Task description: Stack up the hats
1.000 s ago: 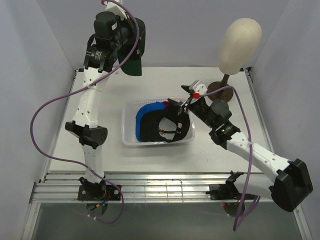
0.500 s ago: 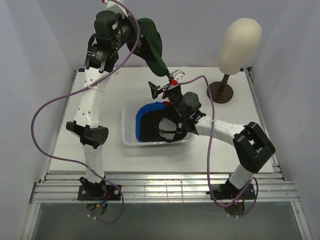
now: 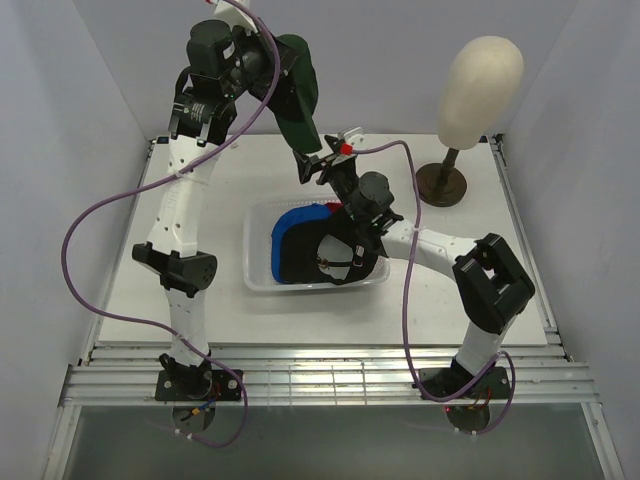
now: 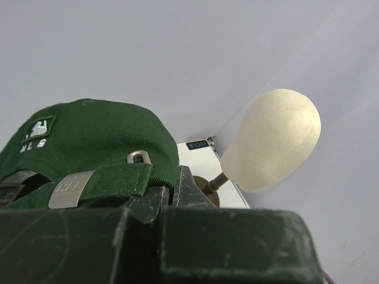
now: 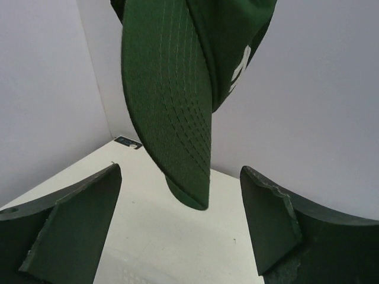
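My left gripper (image 3: pixel 262 72) is raised high at the back and shut on the rear strap of the dark green hat (image 3: pixel 297 92), which hangs brim down. In the left wrist view the green hat (image 4: pixel 89 148) fills the left. My right gripper (image 3: pixel 322 163) is open just below the brim tip; in the right wrist view the brim (image 5: pixel 174 112) hangs between my open fingers (image 5: pixel 77 225), not touching them. A black hat (image 3: pixel 335 255) lies on a blue hat (image 3: pixel 290 225) in the clear tray (image 3: pixel 258 280); a sliver of red shows behind them.
The beige mannequin head (image 3: pixel 482 80) on its brown stand (image 3: pixel 442 183) is at the back right; it also shows in the left wrist view (image 4: pixel 272 139). White walls close in on three sides. Purple cables loop off both arms.
My right arm swung left from the tray's right side up to the green hat's brim. The green hat turned so its brim hangs down toward the right gripper.
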Controlling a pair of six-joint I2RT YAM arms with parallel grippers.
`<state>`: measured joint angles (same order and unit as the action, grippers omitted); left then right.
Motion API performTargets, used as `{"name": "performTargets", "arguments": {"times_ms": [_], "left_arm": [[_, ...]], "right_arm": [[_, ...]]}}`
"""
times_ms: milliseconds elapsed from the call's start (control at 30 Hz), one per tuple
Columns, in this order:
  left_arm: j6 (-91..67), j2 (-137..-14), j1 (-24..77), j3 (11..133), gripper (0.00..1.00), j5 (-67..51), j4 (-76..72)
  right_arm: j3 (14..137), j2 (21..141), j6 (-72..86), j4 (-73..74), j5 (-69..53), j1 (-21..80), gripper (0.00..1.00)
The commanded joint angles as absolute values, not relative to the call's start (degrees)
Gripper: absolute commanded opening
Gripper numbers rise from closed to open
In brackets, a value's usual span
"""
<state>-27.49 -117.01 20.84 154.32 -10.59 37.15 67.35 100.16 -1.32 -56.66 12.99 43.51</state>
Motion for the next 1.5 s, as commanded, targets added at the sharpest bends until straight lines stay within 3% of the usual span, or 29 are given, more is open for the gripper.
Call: {"name": "performTargets", "arguments": {"times_ms": [0,667,733,767,900,1033,1133,1167,1233,1267,1300,1367,1467], "left_arm": [[-27.33,-113.29,21.09,156.88,0.0,-11.77,34.37],[-29.0,-113.47,21.27,156.8,0.0,-14.41,34.72],[-29.0,-113.64,21.27,156.8,0.0,-14.41,34.72],[-28.83,-113.73,21.27,156.88,0.0,-14.33,34.89],[-27.86,-113.82,21.18,156.53,0.0,-12.57,35.59],[-26.81,-114.26,20.83,156.36,0.0,-10.38,36.3],[-25.67,-114.43,19.87,156.53,0.0,-10.28,36.47],[-24.97,-114.61,19.69,156.79,0.05,-10.11,36.65],[-22.42,-114.52,19.42,157.15,0.3,-10.28,36.83],[-21.28,-114.43,19.34,157.32,0.53,-10.28,37.26],[-18.57,-114.35,19.34,157.5,0.63,-10.2,37.7],[-15.31,-114.17,19.34,158.72,0.81,-9.58,39.28],[-8.89,-113.82,19.25,160.92,0.92,-6.95,40.95]], "right_arm": [[68.38,100.02,2.89,-59.24,13.1,41.75,0.84],[76.11,105.29,5.89,-59.68,4.75,38.32,0.52],[76.46,105.47,5.89,-59.94,4.31,38.32,0.45],[76.46,105.47,5.89,-60.03,3.7,38.32,0.35],[74.46,103.45,5.45,-60.47,5.09,38.23,0.08],[71.37,97.23,4.66,-58.55,6.42,36.66,0.08],[74.08,93.09,3.52,-45.57,4.05,34.11,0.08],[76.01,92.38,1.08,-40.57,1.52,33.49,0.08],[84.93,92.02,-2.26,-21.43,0.62,31.65,0.08],[88.47,92.28,-5.77,-14.75,0.53,31.21,0.08],[95.99,93.59,-7.54,-1.54,0.53,30.16,0.08],[103.24,95.09,-11.05,10.75,3.14,29.36,0.08],[113.6,97.2,-13.53,25.99,11.99,28.74,0.08]]}}
